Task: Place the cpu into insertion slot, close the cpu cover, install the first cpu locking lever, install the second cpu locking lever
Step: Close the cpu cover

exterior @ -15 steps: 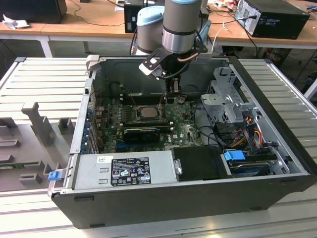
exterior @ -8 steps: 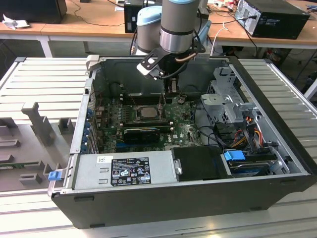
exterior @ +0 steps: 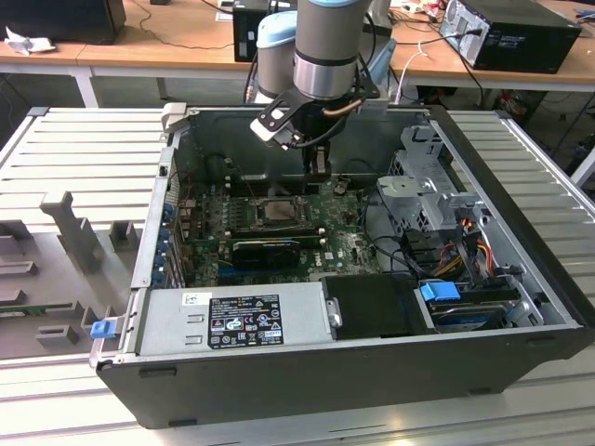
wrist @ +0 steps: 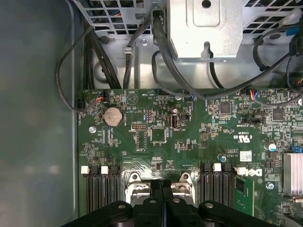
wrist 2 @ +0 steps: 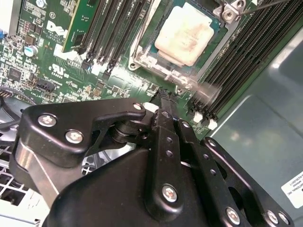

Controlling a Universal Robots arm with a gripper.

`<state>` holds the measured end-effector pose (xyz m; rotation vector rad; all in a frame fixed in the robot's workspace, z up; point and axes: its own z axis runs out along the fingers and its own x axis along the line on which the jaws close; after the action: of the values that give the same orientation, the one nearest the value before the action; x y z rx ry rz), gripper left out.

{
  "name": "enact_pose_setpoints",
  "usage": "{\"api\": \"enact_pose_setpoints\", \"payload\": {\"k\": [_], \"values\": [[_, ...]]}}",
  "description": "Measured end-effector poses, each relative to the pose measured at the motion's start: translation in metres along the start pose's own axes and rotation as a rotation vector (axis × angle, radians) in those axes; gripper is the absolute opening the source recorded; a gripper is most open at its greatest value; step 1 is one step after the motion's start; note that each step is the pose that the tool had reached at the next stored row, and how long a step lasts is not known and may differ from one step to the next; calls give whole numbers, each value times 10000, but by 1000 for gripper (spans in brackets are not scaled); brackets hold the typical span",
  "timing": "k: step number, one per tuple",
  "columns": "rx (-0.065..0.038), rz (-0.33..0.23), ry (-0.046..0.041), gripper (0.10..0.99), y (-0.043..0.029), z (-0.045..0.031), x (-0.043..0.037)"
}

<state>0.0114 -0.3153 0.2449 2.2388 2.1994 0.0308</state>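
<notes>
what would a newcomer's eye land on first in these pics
The open computer case with the arm's gripper hanging inside it, mid-frame in the exterior view. In the second wrist view, the pale cpu sits seated on the green motherboard, just beyond the shut fingers.

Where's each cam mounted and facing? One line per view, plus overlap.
Exterior view: off-arm, looking down into the open computer case; arm and gripper show above the motherboard.
First wrist view: on the wrist, past the shut gripper, across the motherboard to the drive cage.
Second wrist view: on the wrist, past the gripper, onto the cpu.
Shared: both wrist views show gripper and memory slots.
</notes>
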Motion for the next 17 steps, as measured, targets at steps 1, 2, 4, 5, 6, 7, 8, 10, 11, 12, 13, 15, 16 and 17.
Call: {"api": "enact_pose_setpoints", "payload": {"k": [1,2,4,5,6,7,8,10,11,12,13,15,16,17], "values": [[0,0,0,106,-15,0,0],[0,0,0,106,-30,0,0],[0,0,0,106,-63,0,-1],[0,-1,0,106,-79,1,-1],[-2,-1,3,106,-94,5,-1],[-4,0,3,106,-123,13,-2],[-5,1,0,106,-156,50,-3],[-5,-1,1,106,-176,87,-4],[-1,-23,0,106,-205,114,-5],[9,-65,1,106,-238,135,-6],[10,-75,0,106,-253,137,-7],[10,-94,2,106,-329,138,-8],[10,-95,2,106,-354,138,-8],[10,-96,3,106,-373,139,-8]]}}
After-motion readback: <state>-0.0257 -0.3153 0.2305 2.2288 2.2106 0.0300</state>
